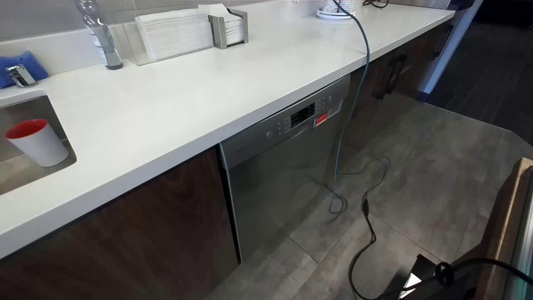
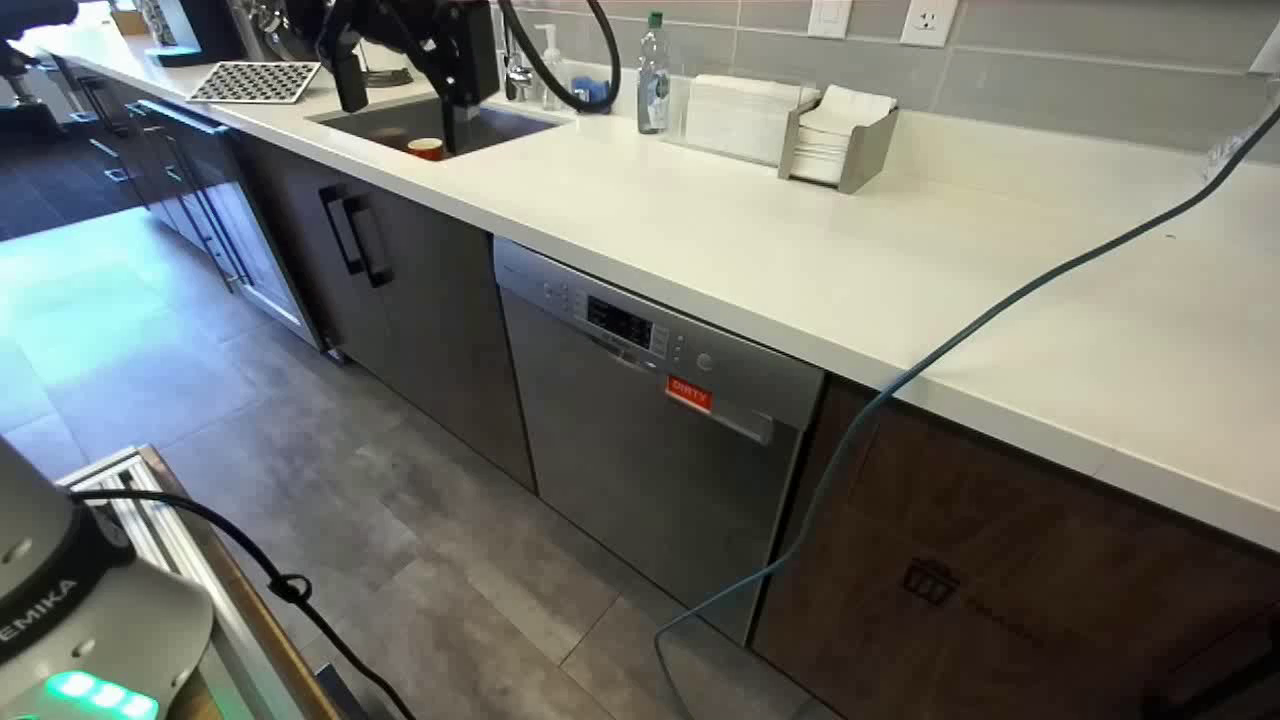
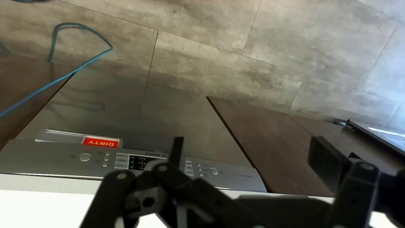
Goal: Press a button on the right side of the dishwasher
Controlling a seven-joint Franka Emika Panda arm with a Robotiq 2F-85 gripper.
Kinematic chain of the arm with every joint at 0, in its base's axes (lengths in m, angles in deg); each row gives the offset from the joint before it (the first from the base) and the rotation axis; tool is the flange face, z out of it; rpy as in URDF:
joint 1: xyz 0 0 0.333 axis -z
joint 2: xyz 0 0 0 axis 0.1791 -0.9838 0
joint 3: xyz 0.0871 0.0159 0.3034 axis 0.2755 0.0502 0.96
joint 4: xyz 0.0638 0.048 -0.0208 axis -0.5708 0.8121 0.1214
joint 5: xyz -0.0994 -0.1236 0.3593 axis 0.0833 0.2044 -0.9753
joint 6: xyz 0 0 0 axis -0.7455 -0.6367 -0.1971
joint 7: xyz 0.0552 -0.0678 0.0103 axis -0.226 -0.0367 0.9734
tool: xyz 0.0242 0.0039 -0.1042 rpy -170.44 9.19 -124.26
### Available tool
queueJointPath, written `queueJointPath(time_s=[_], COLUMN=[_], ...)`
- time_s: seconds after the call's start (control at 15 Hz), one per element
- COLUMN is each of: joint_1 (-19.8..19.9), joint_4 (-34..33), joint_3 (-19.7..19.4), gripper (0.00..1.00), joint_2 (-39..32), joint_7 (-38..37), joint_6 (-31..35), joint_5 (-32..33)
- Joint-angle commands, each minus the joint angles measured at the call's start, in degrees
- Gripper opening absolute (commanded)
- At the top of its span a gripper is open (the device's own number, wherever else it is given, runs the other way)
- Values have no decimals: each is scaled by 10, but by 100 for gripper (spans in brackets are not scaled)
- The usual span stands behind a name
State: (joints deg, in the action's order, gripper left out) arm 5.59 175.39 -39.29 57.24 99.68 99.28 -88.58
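The grey steel dishwasher (image 1: 275, 183) stands under the white counter in both exterior views (image 2: 640, 470), its door shut. Its control strip (image 2: 550, 275) carries a dark display (image 2: 620, 320) and small buttons. A round button (image 2: 704, 362) sits at the right side of the strip; in the wrist view, which looks upside down, this button (image 3: 84, 157) is at the left. My gripper (image 2: 405, 100) is open and empty, fingers pointing down above the front of the dishwasher. In the wrist view the gripper (image 3: 246, 142) covers part of the display and strip.
A red "DIRTY" label (image 2: 690, 394) is on the door. The counter (image 2: 720, 235) overhangs the strip and bears a napkin holder (image 2: 840, 140) and a bottle (image 2: 654, 80). A cup (image 1: 39, 143) is in the sink (image 1: 62, 158). A blue-green cable (image 2: 900, 385) hangs across the counter edge.
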Motion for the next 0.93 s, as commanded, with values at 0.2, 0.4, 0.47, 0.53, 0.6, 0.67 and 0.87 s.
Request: queueJointPath(time_s=[0.2, 0.4, 0.47, 0.53, 0.6, 0.67, 0.87], joint_1=[9, 9, 9, 9, 9, 3, -15], joint_4=[-1, -1, -1, -1, -1, -4, -9], joint_3=[8, 8, 8, 8, 8, 2, -10], gripper=[100, 100, 100, 100, 100, 100, 100], joint_2=[-2, -2, -2, -2, -2, -16, -70], joint_7=[5, 5, 5, 5, 5, 18, 79], joint_6=[-2, -2, -2, -2, -2, -11, -44], joint_5=[-6, -6, -6, -6, -6, -5, -4])
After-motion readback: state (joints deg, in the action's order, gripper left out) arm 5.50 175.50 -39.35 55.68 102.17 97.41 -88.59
